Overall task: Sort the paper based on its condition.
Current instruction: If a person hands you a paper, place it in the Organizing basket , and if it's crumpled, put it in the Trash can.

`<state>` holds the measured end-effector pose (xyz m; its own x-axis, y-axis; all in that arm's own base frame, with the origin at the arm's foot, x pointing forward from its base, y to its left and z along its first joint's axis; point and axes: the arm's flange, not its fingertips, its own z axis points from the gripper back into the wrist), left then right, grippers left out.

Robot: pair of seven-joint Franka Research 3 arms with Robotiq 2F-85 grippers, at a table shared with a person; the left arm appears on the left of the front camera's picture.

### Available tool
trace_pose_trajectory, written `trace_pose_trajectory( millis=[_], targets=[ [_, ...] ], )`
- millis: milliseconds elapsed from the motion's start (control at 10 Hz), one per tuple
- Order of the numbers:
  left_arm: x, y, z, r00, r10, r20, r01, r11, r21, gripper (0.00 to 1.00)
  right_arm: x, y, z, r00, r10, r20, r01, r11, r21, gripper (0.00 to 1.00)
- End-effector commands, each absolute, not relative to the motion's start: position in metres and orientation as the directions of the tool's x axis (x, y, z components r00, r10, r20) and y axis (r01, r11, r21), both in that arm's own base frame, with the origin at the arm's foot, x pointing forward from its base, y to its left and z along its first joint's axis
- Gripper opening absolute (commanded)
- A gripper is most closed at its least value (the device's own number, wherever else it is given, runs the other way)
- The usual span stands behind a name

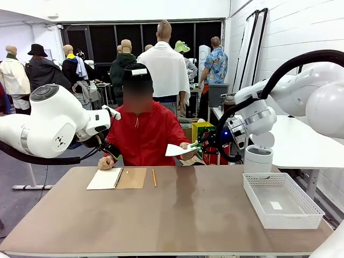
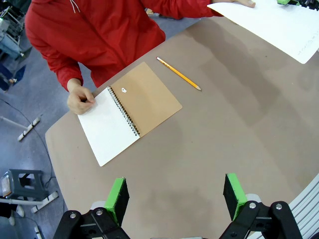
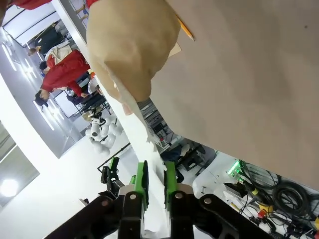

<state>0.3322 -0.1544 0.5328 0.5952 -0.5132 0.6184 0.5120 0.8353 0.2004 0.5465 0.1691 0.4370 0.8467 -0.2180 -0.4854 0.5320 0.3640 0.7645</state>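
A white sheet of paper [image 1: 177, 150] hangs in the air over the far edge of the table, held by the person's hand [image 1: 186, 145] on its right side. My right gripper [image 1: 198, 144] reaches in from the right and meets that same edge. In the right wrist view the paper [image 3: 149, 149] runs edge-on from the hand [image 3: 132, 45] down between my green pads, and the right gripper [image 3: 155, 181] is shut on it. My left gripper [image 2: 174, 196] hovers open above the bare table, nothing between its fingers. The paper [image 2: 274, 25] shows at the top right of that view.
An open spiral notebook [image 1: 116, 178] with a brown cover lies at the far left under the person's other hand, and a yellow pencil [image 1: 154, 177] lies beside it. A white mesh basket [image 1: 282, 200] stands at the right edge with a small white scrap inside.
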Motion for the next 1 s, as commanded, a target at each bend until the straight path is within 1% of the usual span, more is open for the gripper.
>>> trace_pose_trajectory(
  millis=[0, 300, 600, 700, 900],
  targets=[
    [0.332, -0.155, 0.533, 0.595, -0.514, 0.617, 0.512, 0.835, 0.202, 1.00, 0.557, 0.175, 0.436, 0.824, -0.215, -0.525, 0.565, 0.386, 0.729, 0.01],
    [0.332, -0.155, 0.533, 0.595, -0.514, 0.617, 0.512, 0.835, 0.202, 1.00, 0.557, 0.176, 0.438, 0.836, -0.195, -0.512, 0.545, 0.398, 0.738, 0.00],
    [0.332, -0.155, 0.533, 0.595, -0.514, 0.617, 0.512, 0.835, 0.202, 1.00, 0.557, 0.168, 0.457, 0.870, -0.178, -0.460, 0.491, 0.396, 0.776, 0.00],
    [0.332, -0.155, 0.533, 0.595, -0.514, 0.617, 0.512, 0.835, 0.202, 1.00, 0.556, 0.161, 0.465, 0.884, -0.170, -0.436, 0.466, 0.403, 0.788, 0.00],
    [0.332, -0.155, 0.533, 0.595, -0.514, 0.617, 0.512, 0.835, 0.202, 1.00, 0.554, 0.136, 0.480, 0.928, -0.179, -0.326, 0.372, 0.463, 0.805, 0.00]
  ],
)
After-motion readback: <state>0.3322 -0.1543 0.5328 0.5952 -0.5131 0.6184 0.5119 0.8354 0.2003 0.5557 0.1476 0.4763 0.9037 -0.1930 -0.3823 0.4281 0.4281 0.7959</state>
